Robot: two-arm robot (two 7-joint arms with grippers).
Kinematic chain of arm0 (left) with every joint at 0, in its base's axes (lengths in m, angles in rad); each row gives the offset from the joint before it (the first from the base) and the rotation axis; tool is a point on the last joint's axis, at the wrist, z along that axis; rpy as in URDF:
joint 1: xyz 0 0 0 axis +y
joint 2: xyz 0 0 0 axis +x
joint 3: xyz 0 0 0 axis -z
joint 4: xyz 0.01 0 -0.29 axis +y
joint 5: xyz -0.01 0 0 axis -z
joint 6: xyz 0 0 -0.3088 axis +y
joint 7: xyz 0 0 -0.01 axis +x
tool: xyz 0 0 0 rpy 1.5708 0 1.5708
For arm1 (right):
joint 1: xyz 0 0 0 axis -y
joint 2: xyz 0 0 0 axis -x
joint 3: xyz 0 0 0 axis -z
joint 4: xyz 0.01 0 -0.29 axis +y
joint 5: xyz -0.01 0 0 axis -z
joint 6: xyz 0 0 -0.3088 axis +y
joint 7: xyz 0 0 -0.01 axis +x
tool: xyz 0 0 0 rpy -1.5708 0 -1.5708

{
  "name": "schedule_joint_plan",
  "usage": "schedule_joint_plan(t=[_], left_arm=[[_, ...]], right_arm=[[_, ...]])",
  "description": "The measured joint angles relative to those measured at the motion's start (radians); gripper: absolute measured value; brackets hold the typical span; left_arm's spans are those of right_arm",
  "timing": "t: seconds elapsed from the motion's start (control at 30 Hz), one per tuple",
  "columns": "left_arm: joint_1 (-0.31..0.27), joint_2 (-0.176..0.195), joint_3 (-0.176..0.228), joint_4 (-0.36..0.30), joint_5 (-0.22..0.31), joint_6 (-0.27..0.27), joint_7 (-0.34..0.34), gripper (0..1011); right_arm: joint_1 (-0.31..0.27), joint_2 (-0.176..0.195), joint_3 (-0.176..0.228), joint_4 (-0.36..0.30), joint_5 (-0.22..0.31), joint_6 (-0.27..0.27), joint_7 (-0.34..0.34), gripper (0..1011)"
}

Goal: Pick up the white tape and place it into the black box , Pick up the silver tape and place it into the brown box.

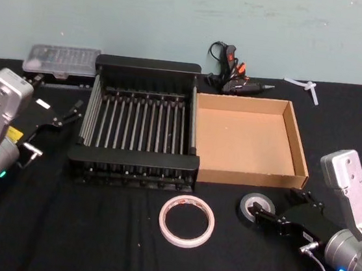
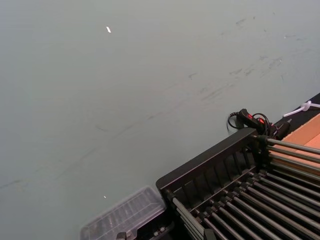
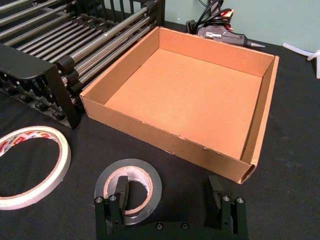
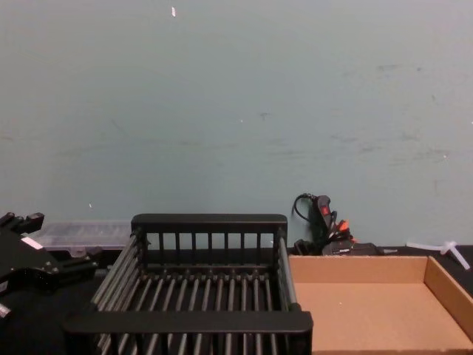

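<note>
- Black table (image 1: 90, 243), with the black box (image 1: 138, 125) at centre and the brown box (image 1: 249, 141) touching its right side.
- Both boxes bare inside: only slats in the black box, only cardboard floor in the brown box.
- White tape (image 1: 187, 221) flat on the table, near side of the black box, just beside its front right corner, apart from it.
- Silver tape (image 1: 256, 205) flat on the table to the right of the white tape, near the brown box's front wall, not touching it.
- Right gripper (image 1: 276, 207) low over the table at the near right, fingers spread wide and released, holding nothing.
- In the right wrist view, one finger (image 3: 121, 192) down in the hole of the silver tape (image 3: 128, 190), the other well off to the side over bare table; white tape (image 3: 33, 165) and brown box (image 3: 190, 97) beyond.
- Left gripper (image 1: 72, 114) raised at the far left, beside the black box's left wall, aimed toward it; fingers spread wide and released.
- Clear plastic case (image 1: 61, 60) at the far left, behind the left gripper.
- Glue guns (image 1: 233, 76) with cords at the far side, behind where the two boxes meet.
- Small white plastic piece (image 1: 307, 88) at the far right.
- Pale green wall (image 4: 236, 103) behind the table.
</note>
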Motion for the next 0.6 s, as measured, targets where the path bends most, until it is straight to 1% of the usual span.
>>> schedule_joint_plan(t=[0.37, 0.5, 0.53, 0.6], left_arm=[[0.000, 0.000, 0.000, 0.000, 0.000, 0.000, 0.000, 1001], [0.000, 0.000, 0.000, 0.000, 0.000, 0.000, 0.000, 1001], [0.000, 0.000, 0.000, 0.000, 0.000, 0.000, 0.000, 1001], [0.000, 0.000, 0.000, 0.000, 0.000, 0.000, 0.000, 1001]], right_arm=[[0.000, 0.001, 0.000, 0.000, 0.001, 0.000, -0.001, 1002], [0.000, 0.002, 0.000, 0.000, 0.001, 0.000, -0.001, 930], [0.000, 0.002, 0.000, 0.000, 0.001, -0.001, -0.001, 887], [0.000, 0.002, 0.000, 0.000, 0.002, -0.001, -0.001, 869]])
